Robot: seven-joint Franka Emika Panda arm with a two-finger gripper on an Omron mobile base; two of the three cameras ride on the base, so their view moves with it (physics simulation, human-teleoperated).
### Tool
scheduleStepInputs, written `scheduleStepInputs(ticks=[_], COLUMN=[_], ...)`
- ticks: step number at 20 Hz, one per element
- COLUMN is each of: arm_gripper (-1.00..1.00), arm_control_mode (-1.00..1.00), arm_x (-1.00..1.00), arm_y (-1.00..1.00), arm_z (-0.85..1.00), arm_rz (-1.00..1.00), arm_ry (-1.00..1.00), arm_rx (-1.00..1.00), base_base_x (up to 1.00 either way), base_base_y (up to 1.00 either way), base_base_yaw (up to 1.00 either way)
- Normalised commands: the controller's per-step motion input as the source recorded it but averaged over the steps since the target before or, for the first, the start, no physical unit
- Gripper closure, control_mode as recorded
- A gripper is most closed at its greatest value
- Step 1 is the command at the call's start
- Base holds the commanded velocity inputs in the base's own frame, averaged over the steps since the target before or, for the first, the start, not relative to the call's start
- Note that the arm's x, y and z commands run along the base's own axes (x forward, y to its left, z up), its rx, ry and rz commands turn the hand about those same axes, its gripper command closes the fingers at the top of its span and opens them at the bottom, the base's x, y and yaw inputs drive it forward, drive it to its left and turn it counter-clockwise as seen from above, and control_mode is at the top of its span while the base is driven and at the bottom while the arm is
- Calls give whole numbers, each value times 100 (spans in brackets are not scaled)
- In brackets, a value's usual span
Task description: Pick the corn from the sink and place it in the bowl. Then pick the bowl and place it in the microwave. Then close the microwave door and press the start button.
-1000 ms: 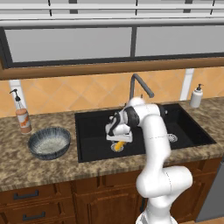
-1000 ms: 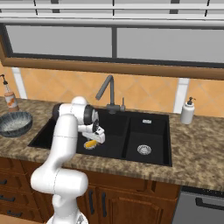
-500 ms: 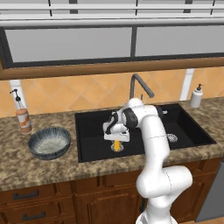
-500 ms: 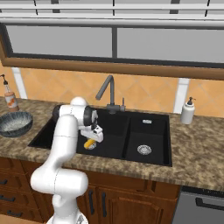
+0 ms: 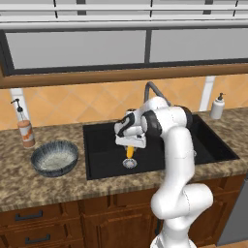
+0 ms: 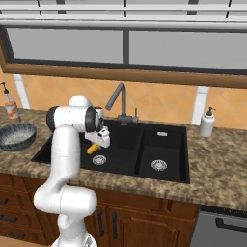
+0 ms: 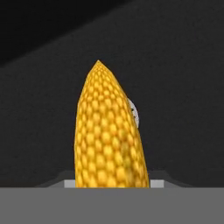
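gripper (image 6: 95, 146) clamps corn (image 6: 92, 148) | above sink (image 6: 164, 138) left basin

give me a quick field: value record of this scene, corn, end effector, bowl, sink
corn: yellow cob held roughly level in the end effector, above the drain of the left basin
end effector: shut on the corn, over the sink
bowl: on the granite counter left of the sink, nothing in it
sink: black double basin, gooseneck faucet behind
task stage: corn lifted, not yet in the bowl
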Motion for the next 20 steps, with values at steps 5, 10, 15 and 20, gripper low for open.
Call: scheduleStepInputs(ticks=[5,10,15,20], arm_gripper=[100,100,100,100], arm_control_mode=[-100,-100,-100,-100], arm_x=[-65,-43,-12,-3], arm_y=[39,72,100,100], arm_z=[100,100,100,76], arm_rz=[5,3,6,6], arm_ry=[-3,-4,0,11], arm_rx=[16,3,0,0], base_base_x=[0,0,0,0], base_base_y=[0,0,0,0], base_base_yaw=[0,0,0,0])
